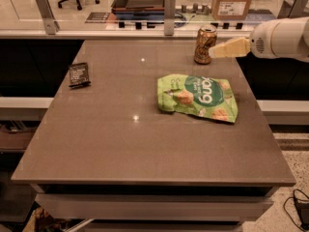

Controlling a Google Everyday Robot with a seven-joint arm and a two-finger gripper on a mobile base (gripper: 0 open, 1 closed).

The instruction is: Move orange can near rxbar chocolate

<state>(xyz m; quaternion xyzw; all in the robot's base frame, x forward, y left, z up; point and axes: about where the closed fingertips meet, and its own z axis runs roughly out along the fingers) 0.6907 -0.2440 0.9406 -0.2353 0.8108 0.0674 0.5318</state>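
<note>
The orange can (204, 44) stands upright near the table's far right edge. The rxbar chocolate (79, 74), a flat black bar with white print, lies near the far left edge. My gripper (212, 52) comes in from the right on a white arm; its pale tip is right beside the can's right side, at about the height of the can's top.
A large green snack bag (199, 96) lies right of the table's middle, between the can and the near edge. The brown table (120, 144) has a glass barrier with metal posts (169, 8) behind it. A cardboard box (232, 0) stands beyond the barrier.
</note>
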